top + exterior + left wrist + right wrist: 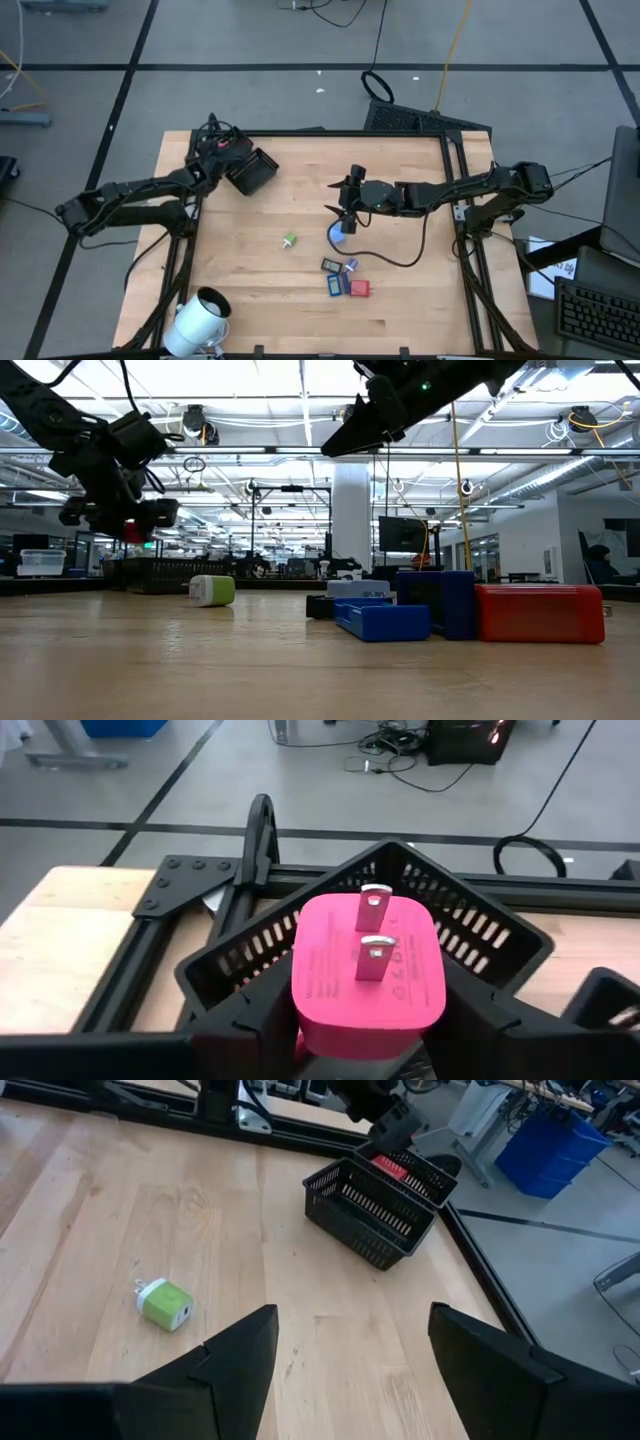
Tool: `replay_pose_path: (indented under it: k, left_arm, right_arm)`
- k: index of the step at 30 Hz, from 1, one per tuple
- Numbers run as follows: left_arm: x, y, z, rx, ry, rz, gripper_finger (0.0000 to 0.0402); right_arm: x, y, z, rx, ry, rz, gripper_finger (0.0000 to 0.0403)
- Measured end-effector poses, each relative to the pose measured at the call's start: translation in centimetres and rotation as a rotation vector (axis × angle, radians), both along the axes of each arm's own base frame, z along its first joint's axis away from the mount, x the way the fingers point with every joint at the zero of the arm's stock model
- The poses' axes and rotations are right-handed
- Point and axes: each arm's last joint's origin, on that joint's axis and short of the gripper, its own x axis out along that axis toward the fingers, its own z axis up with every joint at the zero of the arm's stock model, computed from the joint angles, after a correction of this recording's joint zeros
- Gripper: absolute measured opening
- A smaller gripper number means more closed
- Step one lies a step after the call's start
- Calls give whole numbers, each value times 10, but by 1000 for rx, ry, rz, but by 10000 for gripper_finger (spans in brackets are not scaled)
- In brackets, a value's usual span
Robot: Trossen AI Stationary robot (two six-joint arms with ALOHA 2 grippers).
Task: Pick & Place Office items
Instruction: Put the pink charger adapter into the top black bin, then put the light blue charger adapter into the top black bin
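Pale wood forms the desk [260,215], with a workshop floor and cables seen beyond it. At the far-left corner the left claw [365,1020] is held over the black basket [252,171], its fingers clamped on a pink plug [367,975] whose two metal prongs point back toward the wrist; the grip looks snug on the plug's flat sides, and release into the basket is judged to be the step in hand. The right claw [350,1350] hangs wide and empty above mid-desk. Left of it lies a green-and-white charger [164,1302], alone on bare wood, and nearer the front edge a cluster of blue [385,621], dark blue [440,601] and red blocks [540,612] sits touching or just beside one another. These items are judged light, stiff and smooth-sided, so they may slide when nudged; each is best taken across its two flat faces, the loose charger first, since the packed blocks leave little room for fingers.
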Motion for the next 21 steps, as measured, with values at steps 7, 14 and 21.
replay_pose_path:
  k: [7,14,21]
  left_arm:
    - [-3,2,-1,-12,17,17,205]
    - [-3,2,-1,-11,20,14,201]
    - [-3,2,-1,-13,25,0,185]
  right_arm:
    - [0,0,1,4,-10,-1,254]
    - [0,0,1,4,-10,-1,254]
    - [0,0,0,19,-4,-5,254]
